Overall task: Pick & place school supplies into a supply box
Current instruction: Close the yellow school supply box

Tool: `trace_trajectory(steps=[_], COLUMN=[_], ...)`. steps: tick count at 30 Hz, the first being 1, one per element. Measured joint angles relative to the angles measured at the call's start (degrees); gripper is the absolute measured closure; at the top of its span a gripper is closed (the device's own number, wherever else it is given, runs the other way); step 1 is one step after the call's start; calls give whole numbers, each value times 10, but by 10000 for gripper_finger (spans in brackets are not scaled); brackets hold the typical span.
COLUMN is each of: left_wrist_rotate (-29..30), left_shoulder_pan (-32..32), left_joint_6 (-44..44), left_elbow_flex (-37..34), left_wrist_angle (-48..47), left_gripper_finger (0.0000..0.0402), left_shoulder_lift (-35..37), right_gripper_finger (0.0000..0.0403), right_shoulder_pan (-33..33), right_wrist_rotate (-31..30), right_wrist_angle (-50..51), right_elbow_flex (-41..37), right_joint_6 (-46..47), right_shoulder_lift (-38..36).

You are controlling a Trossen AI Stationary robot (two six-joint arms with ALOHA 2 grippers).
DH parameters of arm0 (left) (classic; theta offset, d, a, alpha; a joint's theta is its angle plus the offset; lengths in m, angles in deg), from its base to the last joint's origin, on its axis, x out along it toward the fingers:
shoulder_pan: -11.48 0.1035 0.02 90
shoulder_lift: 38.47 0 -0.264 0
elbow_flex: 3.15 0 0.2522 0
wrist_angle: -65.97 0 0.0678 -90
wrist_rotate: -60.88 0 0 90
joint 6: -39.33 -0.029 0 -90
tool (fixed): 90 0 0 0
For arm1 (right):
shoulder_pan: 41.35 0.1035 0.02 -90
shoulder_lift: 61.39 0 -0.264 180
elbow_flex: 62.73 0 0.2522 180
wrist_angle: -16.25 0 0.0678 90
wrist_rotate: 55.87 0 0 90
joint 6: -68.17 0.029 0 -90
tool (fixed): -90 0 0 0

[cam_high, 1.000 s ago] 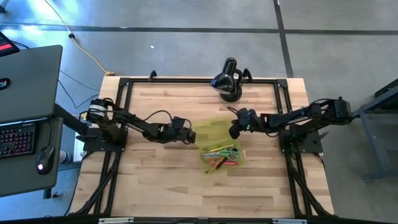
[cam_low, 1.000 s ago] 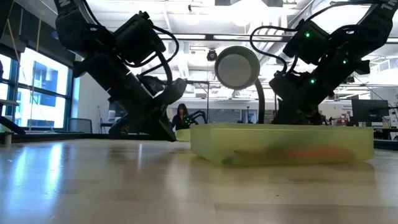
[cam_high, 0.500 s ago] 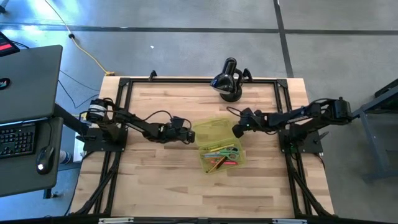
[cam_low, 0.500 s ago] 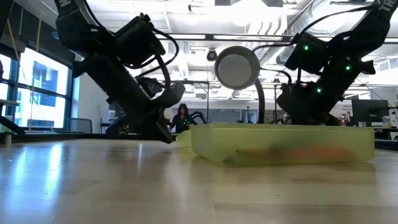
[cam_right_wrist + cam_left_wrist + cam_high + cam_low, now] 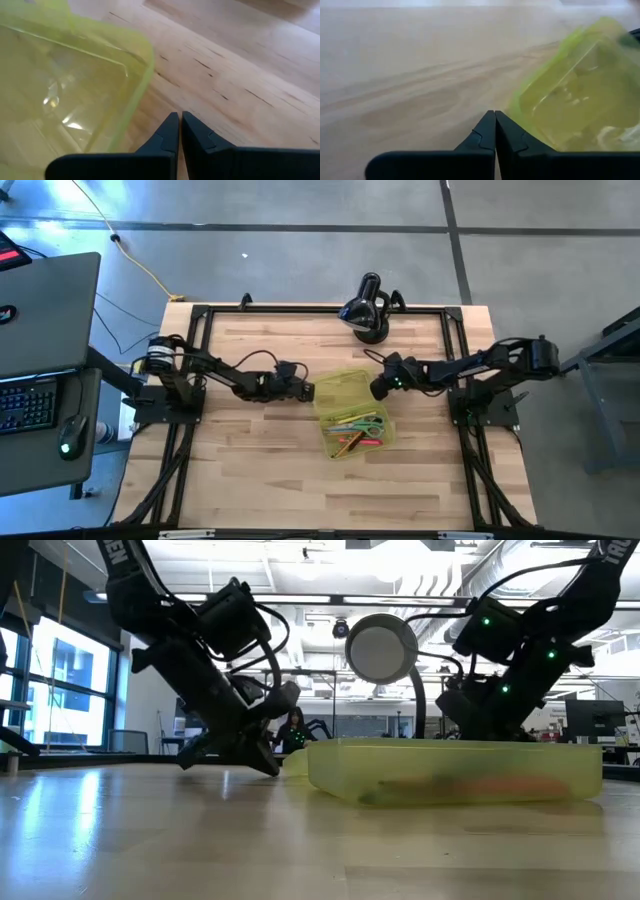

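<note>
The supply box (image 5: pixel 352 412) sits mid-bench (image 5: pixel 250 480), its lid fully open toward the far side, with the pencils and pens (image 5: pixel 352 432) and scissors (image 5: pixel 368 423) already inside. We judge the box light, thin-walled and slippery, likely to skid if nudged; its lid edge looks like the best place to press or pinch. Our left hand (image 5: pixel 495 127) is clenched on nothing, fingertips just beside the lid's left edge. Our right hand (image 5: pixel 179 127) is likewise clenched empty, close by the lid's right corner.
</note>
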Motion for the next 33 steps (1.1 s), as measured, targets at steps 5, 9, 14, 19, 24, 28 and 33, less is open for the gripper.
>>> trace_trajectory(steps=[5, 9, 14, 19, 24, 28, 33], left_wrist_rotate=[5, 8, -2, -15, -25, -25, -38], left_shoulder_pan=[0, 0, 0, 0, 1, 0, 0], left_joint_6=[-9, -24, -56, -85, -107, -115, -116], left_elbow_flex=[1, 1, 20, 42, 56, 57, 58], left_wrist_angle=[72, 115, 111, 124, 123, 115, 64], left_gripper_finger=[392, 377, 363, 390, 379, 358, 383], left_shoulder_lift=[-35, -44, -46, -45, -45, -45, -45], right_gripper_finger=[403, 403, 403, 403, 403, 403, 403], right_shoulder_pan=[-2, -2, -2, 0, 22, 44, 70], right_wrist_rotate=[14, 22, 28, 47, 32, 2, -32], right_wrist_angle=[-41, -56, -77, -105, -99, -61, 65], right_elbow_flex=[0, -1, -2, -2, -2, -2, -2], right_joint_6=[-4, -5, -30, -44, -46, -49, -5], right_shoulder_lift=[8, 9, 10, -11, -50, -82, -126])
